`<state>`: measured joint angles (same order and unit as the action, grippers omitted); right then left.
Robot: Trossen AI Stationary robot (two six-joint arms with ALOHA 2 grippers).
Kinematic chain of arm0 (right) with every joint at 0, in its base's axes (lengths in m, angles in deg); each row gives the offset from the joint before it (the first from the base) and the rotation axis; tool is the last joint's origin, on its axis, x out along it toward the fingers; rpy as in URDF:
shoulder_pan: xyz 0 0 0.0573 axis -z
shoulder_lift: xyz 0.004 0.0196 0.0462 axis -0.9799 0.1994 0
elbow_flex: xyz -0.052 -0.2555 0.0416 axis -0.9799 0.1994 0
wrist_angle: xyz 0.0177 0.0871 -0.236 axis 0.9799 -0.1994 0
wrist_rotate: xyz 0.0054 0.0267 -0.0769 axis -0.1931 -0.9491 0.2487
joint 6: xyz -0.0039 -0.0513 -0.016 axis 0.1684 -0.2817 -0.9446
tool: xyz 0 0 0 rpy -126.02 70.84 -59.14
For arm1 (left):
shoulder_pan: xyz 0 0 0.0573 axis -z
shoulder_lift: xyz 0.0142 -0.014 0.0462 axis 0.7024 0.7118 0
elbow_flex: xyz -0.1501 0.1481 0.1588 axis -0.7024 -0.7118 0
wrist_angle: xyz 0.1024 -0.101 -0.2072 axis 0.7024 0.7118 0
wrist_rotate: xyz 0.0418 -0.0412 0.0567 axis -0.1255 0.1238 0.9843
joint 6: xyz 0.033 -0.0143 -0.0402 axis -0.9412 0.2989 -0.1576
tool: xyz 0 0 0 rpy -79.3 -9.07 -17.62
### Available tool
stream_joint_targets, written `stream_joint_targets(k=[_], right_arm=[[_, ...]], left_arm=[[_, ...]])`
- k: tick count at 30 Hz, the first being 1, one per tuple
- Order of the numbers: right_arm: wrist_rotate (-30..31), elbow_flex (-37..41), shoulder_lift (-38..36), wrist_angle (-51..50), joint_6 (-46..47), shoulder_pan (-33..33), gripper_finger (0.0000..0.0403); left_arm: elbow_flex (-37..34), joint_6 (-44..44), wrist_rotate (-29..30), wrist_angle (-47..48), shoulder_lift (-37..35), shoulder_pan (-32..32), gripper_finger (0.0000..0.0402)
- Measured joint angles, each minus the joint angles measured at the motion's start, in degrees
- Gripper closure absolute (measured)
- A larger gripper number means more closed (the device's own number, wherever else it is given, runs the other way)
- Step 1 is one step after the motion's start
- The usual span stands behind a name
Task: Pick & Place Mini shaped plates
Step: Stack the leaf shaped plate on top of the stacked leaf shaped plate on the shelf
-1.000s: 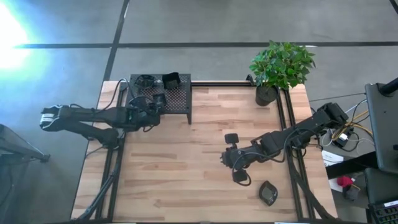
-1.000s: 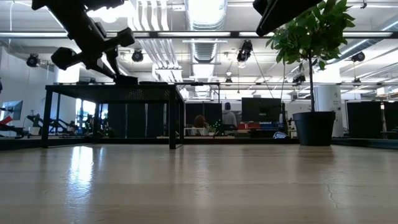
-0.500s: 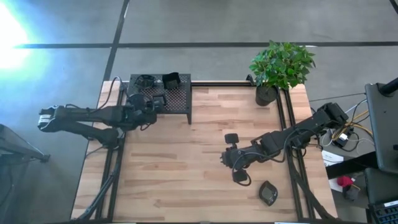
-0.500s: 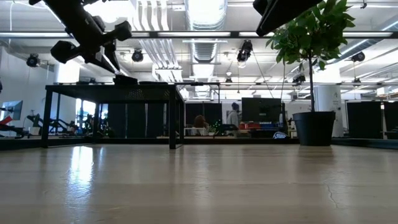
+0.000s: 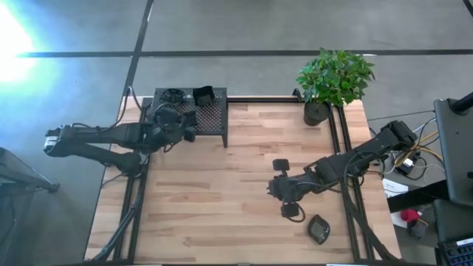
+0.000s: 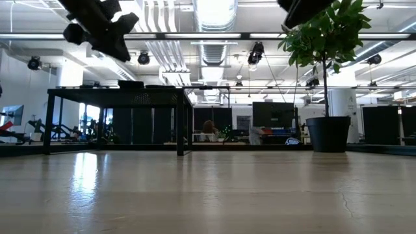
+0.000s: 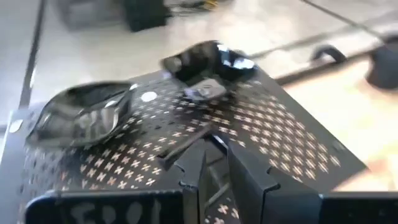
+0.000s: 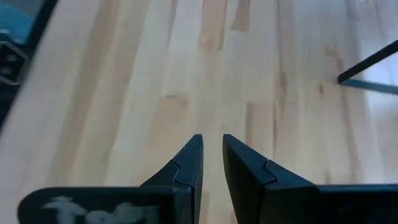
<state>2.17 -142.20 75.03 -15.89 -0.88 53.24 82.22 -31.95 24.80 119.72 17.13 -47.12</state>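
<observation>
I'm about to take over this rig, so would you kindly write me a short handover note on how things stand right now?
Left claw: above the black perforated stand, nearly shut, holding nothing.
Right claw: well above bare table, nearly shut, empty.
Plates: several mini plates on the stand, including a leaf-shaped one and a rounded one; one dark dish lies on the table near the right arm.
Done: some plates sit on the stand.
Left: probably that dish on the table.

Table (image 5: 207, 214): light wooden slats, dark frame rails.
Perforated stand (image 5: 211, 118): black metal, at the table's far left corner.
Plant pot (image 5: 316, 112): far right corner, well apart from the stand.
Mini plate (image 5: 318, 230): on the wood, diagonally opposite the stand.
</observation>
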Motion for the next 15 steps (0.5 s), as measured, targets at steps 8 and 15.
stream_joint_targets(k=[8, 15], right_arm=[[0.0, 0.0, -3.8, -9.2, 17.6, -4.7, 0.0346], [-0.4, 0.1, -3.4, -19.4, 41.0, -9.5, 0.0346]], left_arm=[[0.1, -14.8, -1.5, -1.6, 0.0, 6.7, 0.0342], [-0.9, -21.0, -1.4, -4.1, 0.8, 16.8, 0.0342]])
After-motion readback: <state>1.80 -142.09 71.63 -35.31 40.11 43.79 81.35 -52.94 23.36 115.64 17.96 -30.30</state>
